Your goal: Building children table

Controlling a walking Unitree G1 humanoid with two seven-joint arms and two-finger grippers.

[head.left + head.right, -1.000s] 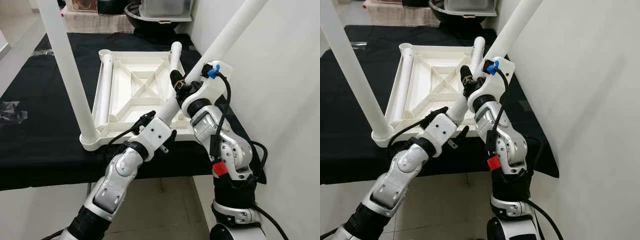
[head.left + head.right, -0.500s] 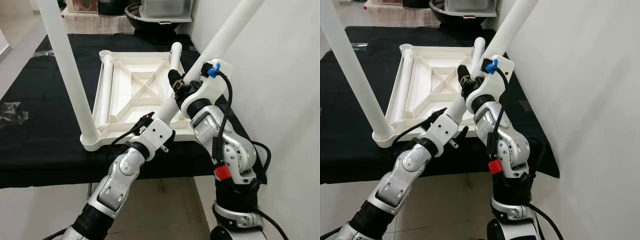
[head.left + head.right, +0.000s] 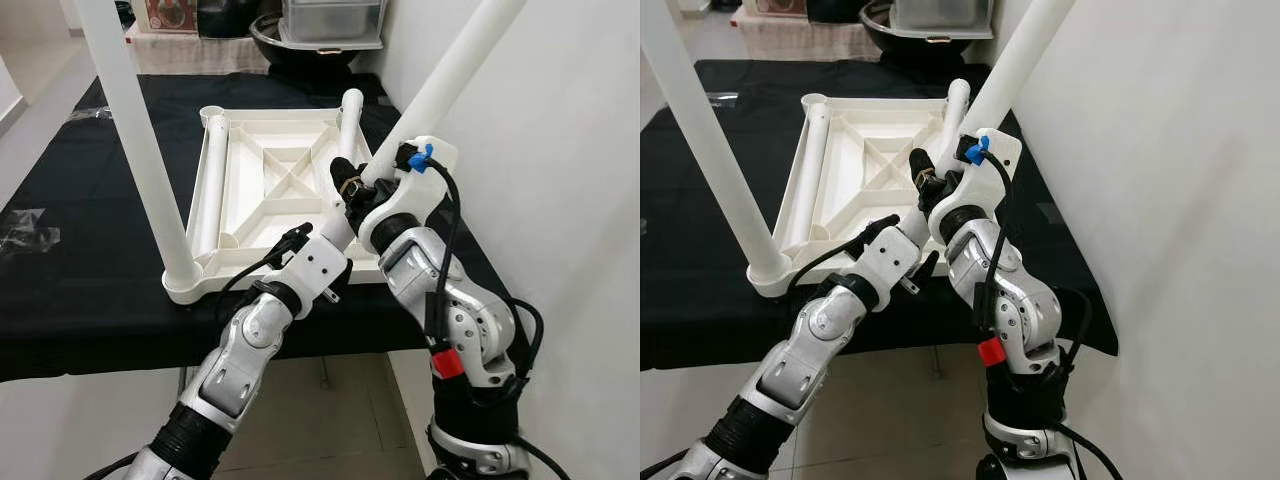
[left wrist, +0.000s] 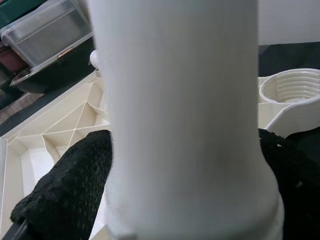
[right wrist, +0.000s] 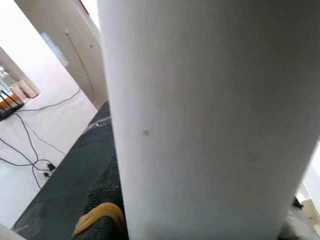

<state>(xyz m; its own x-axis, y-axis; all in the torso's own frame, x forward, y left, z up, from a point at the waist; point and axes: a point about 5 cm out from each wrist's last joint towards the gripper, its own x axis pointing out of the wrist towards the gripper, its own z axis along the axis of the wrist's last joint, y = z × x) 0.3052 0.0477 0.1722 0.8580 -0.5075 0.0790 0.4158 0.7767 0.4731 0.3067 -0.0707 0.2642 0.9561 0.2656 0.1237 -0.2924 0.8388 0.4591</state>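
Observation:
A white table top (image 3: pixel 262 205) lies upside down on the black cloth. One white leg (image 3: pixel 140 140) stands upright in its near left corner. Both my grippers hold a second white leg (image 3: pixel 450 75), which leans up to the right over the near right corner. My left gripper (image 3: pixel 318 232) is shut on its lower end, and in the left wrist view black fingers (image 4: pixel 65 190) press both sides of the leg beside a threaded socket (image 4: pixel 292 90). My right gripper (image 3: pixel 355 180) is shut on the leg just above. Two more legs lie along the top's left side (image 3: pixel 212 180) and right side (image 3: pixel 348 120).
A white wall (image 3: pixel 560 150) runs close along the right. A dark bowl and a clear bin (image 3: pixel 330 20) stand at the table's far end. Crumpled clear plastic (image 3: pixel 25 225) lies on the cloth at the left. The table's front edge is just below the grippers.
My right gripper has shifted slightly back towards me, and my left gripper has hardly moved. The camera has also moved a little.

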